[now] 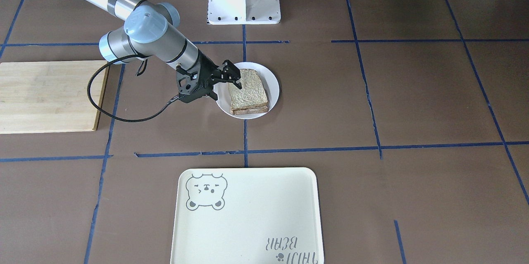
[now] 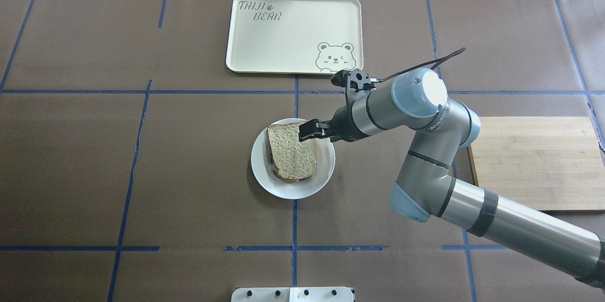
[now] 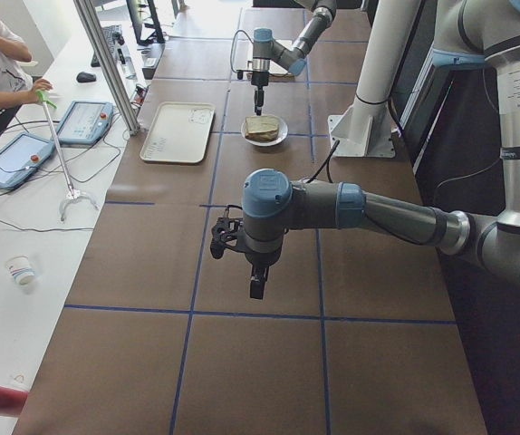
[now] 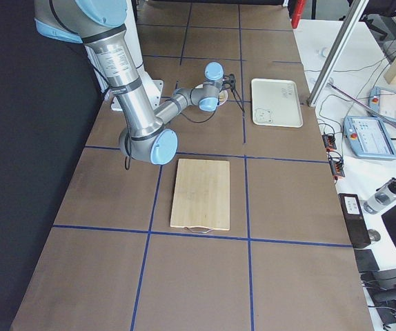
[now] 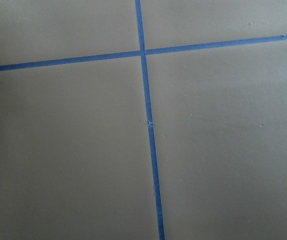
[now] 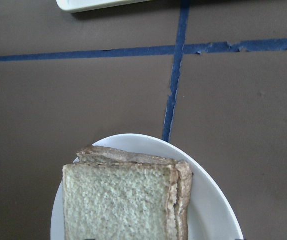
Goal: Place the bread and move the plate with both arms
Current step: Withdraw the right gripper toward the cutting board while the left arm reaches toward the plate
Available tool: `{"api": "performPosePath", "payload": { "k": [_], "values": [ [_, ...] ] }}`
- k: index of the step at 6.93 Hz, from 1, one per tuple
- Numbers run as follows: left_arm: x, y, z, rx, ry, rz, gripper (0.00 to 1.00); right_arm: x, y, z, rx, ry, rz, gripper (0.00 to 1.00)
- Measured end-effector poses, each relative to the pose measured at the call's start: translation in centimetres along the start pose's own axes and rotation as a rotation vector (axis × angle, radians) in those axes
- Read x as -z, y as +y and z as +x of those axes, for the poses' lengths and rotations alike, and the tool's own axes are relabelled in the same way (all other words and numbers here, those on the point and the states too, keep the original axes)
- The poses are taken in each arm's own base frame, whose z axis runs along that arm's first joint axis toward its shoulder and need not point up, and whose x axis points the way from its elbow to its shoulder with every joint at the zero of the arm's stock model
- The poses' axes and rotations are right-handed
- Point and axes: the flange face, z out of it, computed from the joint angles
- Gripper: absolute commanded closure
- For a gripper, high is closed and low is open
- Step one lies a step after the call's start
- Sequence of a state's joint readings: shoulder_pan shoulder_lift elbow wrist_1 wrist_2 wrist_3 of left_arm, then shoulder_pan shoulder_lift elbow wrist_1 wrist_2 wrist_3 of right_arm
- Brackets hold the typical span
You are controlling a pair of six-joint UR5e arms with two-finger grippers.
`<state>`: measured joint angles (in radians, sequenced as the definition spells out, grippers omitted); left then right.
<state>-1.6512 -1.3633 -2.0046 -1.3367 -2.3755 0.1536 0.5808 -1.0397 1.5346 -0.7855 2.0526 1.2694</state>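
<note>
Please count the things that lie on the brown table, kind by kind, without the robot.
White plate: 1
Bread slices, stacked on it: 2
Cream bear tray: 1
Wooden cutting board: 1
Total: 5

One plate (image 2: 325,169), one tray (image 2: 293,32), perhaps two slices (image 6: 118,200)

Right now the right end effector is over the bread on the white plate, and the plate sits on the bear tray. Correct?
Not quite. The plate sits on the brown table, apart from the bear tray, as the overhead exterior view shows. The rest holds: the right end effector is over the bread on that plate.
</note>
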Motion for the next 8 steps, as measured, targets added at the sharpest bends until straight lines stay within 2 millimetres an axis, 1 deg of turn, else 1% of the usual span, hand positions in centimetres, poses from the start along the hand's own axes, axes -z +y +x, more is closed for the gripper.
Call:
{"api": "performPosePath", "payload": {
  "k": [1, 2, 3, 4, 5, 6, 7, 8],
  "values": [
    [-0.5, -0.7, 1.7, 0.005, 0.034, 0.005, 0.00, 2.6, -0.1, 1.8, -0.010, -0.001, 0.007, 0.01],
    [-1.2, -1.6, 3.9, 0.002, 0.083, 0.015, 0.00, 5.7, 0.2, 5.0, -0.034, 0.017, 0.009, 0.01],
    [-2.0, -2.8, 6.9, 0.019, 0.147, 0.018, 0.00, 9.2, 0.5, 8.4, -0.074, 0.053, 0.009, 0.01],
    [-3.1, -4.4, 11.6, 0.040, 0.212, 0.013, 0.00, 13.0, 0.8, 11.1, -0.124, 0.101, 0.023, 0.01],
    [-4.6, -5.6, 17.0, 0.059, 0.266, -0.006, 0.00, 16.4, 1.0, 13.1, -0.176, 0.151, 0.043, 0.01],
    [-6.9, -6.3, 23.7, 0.069, 0.323, -0.044, 0.00, 19.3, 1.3, 15.4, -0.226, 0.201, 0.066, 0.01],
    [-9.3, -7.0, 30.5, 0.056, 0.360, -0.073, 0.00, 21.1, 1.5, 17.3, -0.258, 0.233, 0.084, 0.01],
    [-12.1, -7.8, 37.4, 0.060, 0.377, -0.079, 0.00, 22.2, 1.6, 18.7, -0.275, 0.253, 0.095, 0.01]
  ]
}}
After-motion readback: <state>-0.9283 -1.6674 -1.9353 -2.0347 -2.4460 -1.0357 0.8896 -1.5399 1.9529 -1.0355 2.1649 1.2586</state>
